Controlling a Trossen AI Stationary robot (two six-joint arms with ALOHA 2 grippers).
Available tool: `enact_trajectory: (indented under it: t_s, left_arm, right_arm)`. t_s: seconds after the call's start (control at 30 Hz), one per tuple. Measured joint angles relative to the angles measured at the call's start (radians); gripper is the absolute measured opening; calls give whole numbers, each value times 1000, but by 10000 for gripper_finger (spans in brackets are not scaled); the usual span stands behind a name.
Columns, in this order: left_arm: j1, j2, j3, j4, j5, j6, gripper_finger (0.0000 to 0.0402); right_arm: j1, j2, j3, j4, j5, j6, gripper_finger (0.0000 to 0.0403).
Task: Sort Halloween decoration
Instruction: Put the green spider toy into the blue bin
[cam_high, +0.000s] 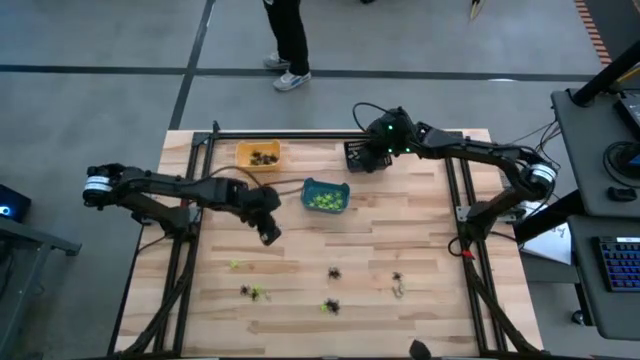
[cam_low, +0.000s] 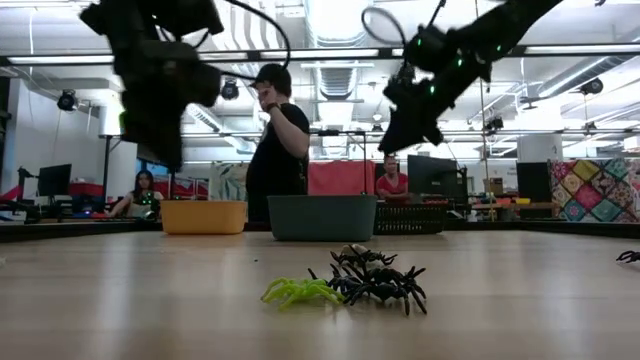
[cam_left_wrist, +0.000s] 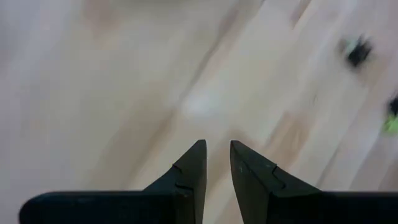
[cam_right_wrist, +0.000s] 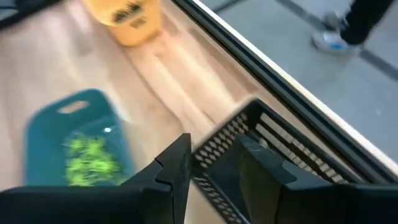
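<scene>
While sorted pieces are sitting in the teal bin (cam_high: 325, 196) and orange bin (cam_high: 258, 155), several spider trinkets (cam_high: 332, 306) are lying unsorted; right gripper (cam_right_wrist: 208, 163) and left gripper (cam_left_wrist: 216, 163) are hanging parted, empty.

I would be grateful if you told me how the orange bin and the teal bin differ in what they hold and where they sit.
The orange bin holds dark trinkets; the teal bin holds lime green ones. The orange bin sits near the table's far edge, on the left arm's side; the teal bin sits nearer the middle. In the high view the orange bin lies square to the table, the teal bin slightly turned. Both are small open bins, and neither pincer is over them.
</scene>
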Motion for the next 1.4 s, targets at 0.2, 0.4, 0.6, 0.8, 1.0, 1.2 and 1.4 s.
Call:
enact_trajectory:
  t_s: [0.2,0.4,0.6,0.8,1.0,1.2,1.4]
  left_arm:
    - [-118,0,0,-142,0,-234,55]
    - [-220,0,0,-215,3,-443,55]
    - [-290,0,0,-230,3,-583,55]
    - [-372,42,-1,-245,54,-700,55]
    - [-438,126,-2,-260,81,-739,55]
    - [-437,192,-2,-274,75,-730,55]
    - [-438,244,-2,-287,74,-709,82]
  right_arm:
    - [97,-74,0,0,0,-39,105]
    - [178,-109,0,4,0,-49,103]
    - [213,-103,0,14,0,-51,97]
    - [227,-91,0,14,3,-47,96]
    - [243,-89,0,15,4,-43,96]
    - [255,-89,0,14,6,-33,96]
    - [261,-89,0,14,7,-24,96]
